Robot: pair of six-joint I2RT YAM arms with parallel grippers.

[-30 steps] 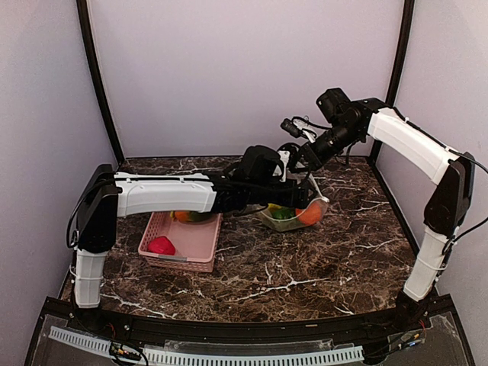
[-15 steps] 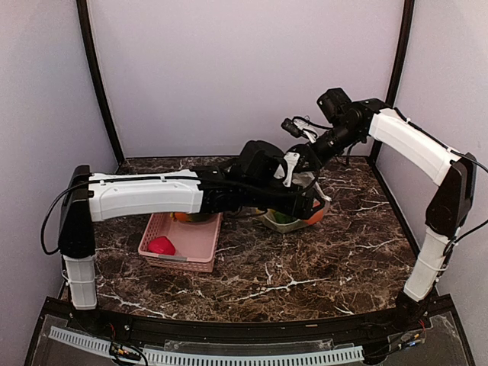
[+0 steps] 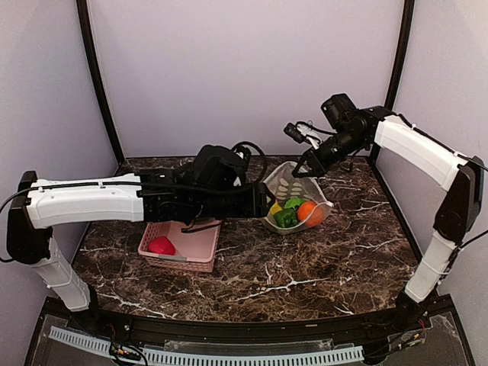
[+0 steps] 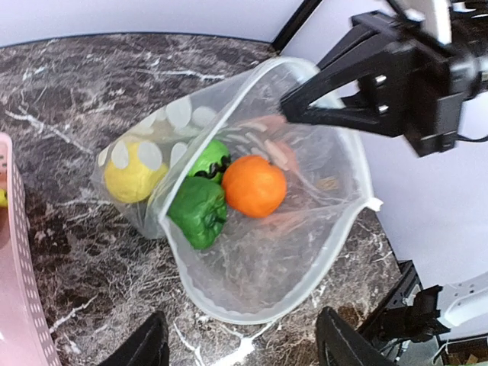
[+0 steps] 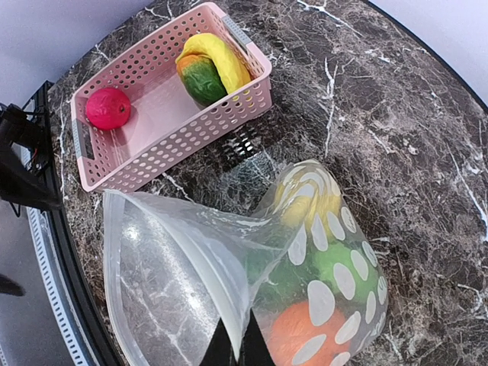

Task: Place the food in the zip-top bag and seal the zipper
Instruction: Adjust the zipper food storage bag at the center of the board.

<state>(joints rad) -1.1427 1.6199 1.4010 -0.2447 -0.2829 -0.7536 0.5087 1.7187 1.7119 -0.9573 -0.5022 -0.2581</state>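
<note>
Dark marble (image 3: 320, 267) veined in white is carrying the zip-top bag (image 4: 267, 267), a soft clear pouch printed with white dots, which is sagging on the stone with its mouth gaping and the zipper (image 4: 213, 309) lying unsealed along the rim. Inside the bag a glossy round orange (image 4: 254, 185), a lumpy green pepper (image 4: 197, 212), a second green piece (image 4: 210, 158) and a yellow lemon-like piece (image 4: 133, 171) are crowding together. At the bag's upper rim the right gripper (image 4: 288, 107) is pinching the film tight and holding that edge up. Facing the bag's mouth, the left gripper (image 4: 240, 347) is hanging with fingers spread wide and nothing between them. Left of the bag a pink slotted basket (image 5: 191, 141) is holding a banana (image 5: 221, 57), a green-and-orange piece (image 5: 200, 78) and a magenta-red piece (image 5: 107, 107); in the overhead view the left arm (image 3: 99, 202) is stretching over the basket's far end, hiding the banana there.
</note>
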